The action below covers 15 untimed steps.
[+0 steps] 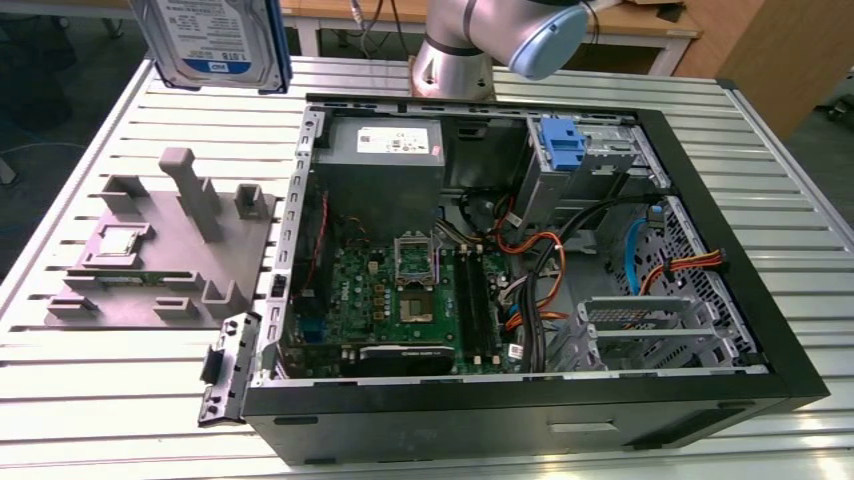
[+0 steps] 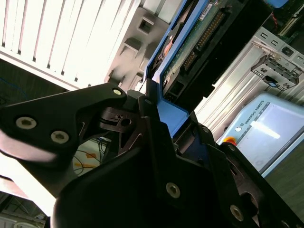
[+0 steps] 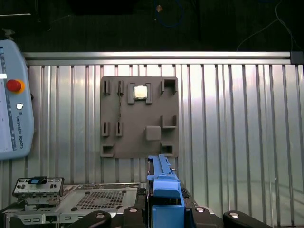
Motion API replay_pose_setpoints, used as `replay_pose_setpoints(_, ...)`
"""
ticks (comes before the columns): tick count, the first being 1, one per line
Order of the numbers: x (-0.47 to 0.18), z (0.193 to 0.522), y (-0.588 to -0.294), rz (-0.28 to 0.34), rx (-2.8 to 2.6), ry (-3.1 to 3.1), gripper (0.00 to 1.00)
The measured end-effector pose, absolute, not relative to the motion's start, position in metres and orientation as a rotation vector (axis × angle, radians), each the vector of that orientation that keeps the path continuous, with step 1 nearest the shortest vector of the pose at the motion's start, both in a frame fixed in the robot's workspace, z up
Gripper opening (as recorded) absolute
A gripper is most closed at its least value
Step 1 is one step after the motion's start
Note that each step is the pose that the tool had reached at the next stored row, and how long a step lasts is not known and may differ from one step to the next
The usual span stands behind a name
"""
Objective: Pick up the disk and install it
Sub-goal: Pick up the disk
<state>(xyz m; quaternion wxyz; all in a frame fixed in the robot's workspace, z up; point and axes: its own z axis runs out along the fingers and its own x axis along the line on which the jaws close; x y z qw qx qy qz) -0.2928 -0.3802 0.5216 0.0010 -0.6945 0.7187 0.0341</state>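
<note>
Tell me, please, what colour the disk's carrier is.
Bright blue; the carrier of the disk shows best in the first wrist view.

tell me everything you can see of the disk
Flat silver-grey disk with a blue-and-white label, framed by a bright blue plastic carrier. It is held upright in the air, clear of the table, label facing the exterior view. In the second wrist view the gripper clamps the carrier's end, with the green circuit-board side showing.

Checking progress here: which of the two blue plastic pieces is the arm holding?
The blue frame around the disk, clamped between the fingers above the table. The other, a blue bracket, sits fixed in the computer case, in its drive bay.
</note>
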Motion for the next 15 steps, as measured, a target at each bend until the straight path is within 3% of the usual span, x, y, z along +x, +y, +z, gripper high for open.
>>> replay_pose_setpoints(15, -0.2873, 0.5216, -0.3802, 0.107, -2.181, 2.256, 0.36)
